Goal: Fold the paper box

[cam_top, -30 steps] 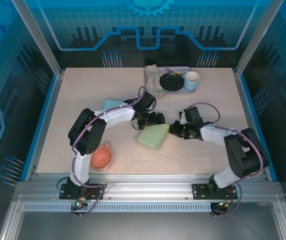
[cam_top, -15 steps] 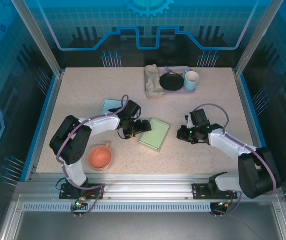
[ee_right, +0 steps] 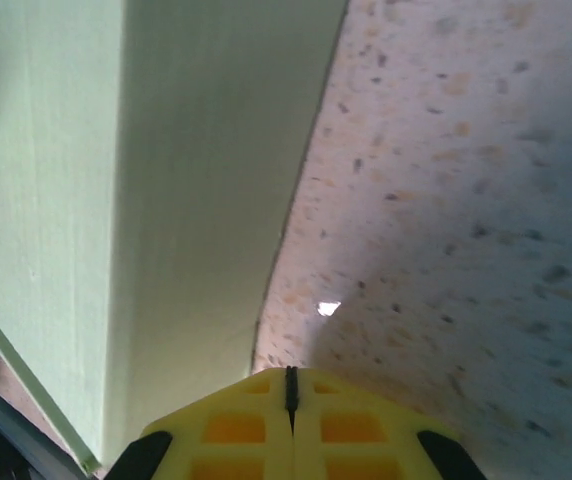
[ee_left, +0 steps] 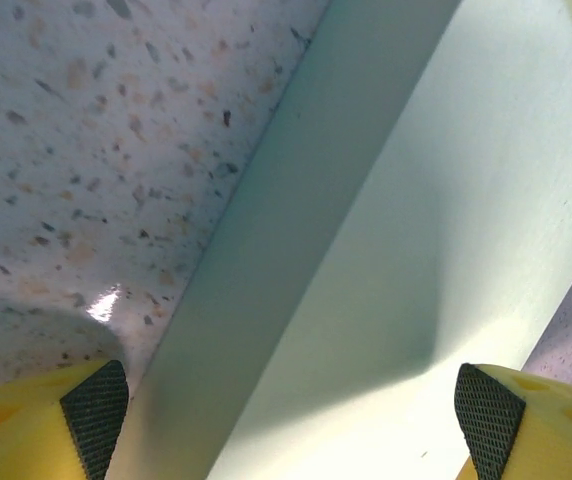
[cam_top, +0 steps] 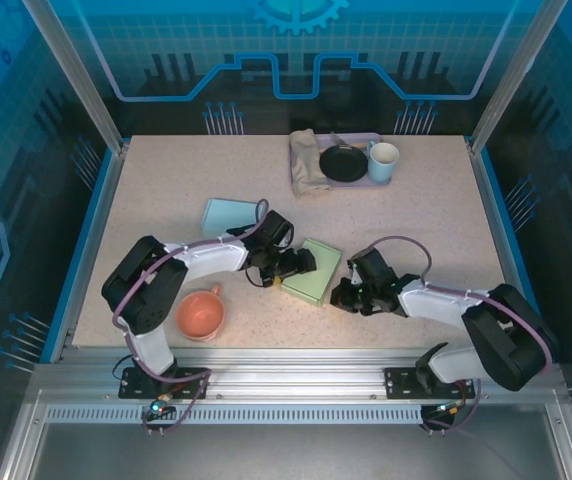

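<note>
A speckled beige table (cam_top: 166,190) sits inside blue translucent walls (cam_top: 296,60) on aluminium framing (cam_top: 286,385).

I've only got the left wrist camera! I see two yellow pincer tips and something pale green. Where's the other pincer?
Observer: The right pincer is at the near right corner of the green paper box.
Operator: Is it grabbing the box?
Observer: No. It is shut with nothing between its tips, which sit beside the box's side wall.
Operator: Is anything else near my arm?
Observer: A pink cup stands on the table, left of the box and apart from it.
</note>
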Robot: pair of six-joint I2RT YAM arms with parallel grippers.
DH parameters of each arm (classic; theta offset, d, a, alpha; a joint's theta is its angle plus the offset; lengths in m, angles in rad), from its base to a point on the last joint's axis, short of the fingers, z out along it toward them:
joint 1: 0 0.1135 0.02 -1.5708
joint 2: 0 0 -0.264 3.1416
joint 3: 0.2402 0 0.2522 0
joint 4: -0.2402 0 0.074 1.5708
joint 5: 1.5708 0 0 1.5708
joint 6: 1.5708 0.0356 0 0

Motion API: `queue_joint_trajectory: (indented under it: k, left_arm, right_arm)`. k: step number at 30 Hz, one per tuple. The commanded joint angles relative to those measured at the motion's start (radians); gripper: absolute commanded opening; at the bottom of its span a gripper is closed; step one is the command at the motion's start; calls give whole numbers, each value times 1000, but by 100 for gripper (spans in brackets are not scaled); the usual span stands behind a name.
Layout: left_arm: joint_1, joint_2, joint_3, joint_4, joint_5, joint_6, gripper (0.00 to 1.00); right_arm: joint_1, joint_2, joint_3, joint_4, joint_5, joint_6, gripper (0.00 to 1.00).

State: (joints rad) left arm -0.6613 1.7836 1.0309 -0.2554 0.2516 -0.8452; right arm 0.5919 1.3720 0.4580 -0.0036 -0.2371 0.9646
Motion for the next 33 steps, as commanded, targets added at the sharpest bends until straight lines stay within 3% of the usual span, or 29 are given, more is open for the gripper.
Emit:
queue_joint_trajectory:
  k: [1,13,20,22,25,29,33]
  left_arm:
    - [-32,-7,-18,17,17,-48,89]
    - [-170,57,-7,254,123,-268,88]
    - [-101,32,98,69,66,-192,89]
    - [-65,20,130,-9,23,-155,89]
    - [8,-6,163,-141,-59,-98,89]
    - [84,-78,155,-285,-177,-42,91]
    - [82,-160,72,-309,-210,-50,91]
  right_arm:
    - [34,43,-9,106,-2,80,4]
    - [62,66,-54,368,-18,197,4]
    - [66,-49,-80,319,30,204,5]
    - [67,-92,-83,244,59,186,7]
    - [68,-173,-12,-45,161,71,17]
    - [62,-240,96,-401,329,-125,39]
    - [7,-291,163,-515,416,-301,52]
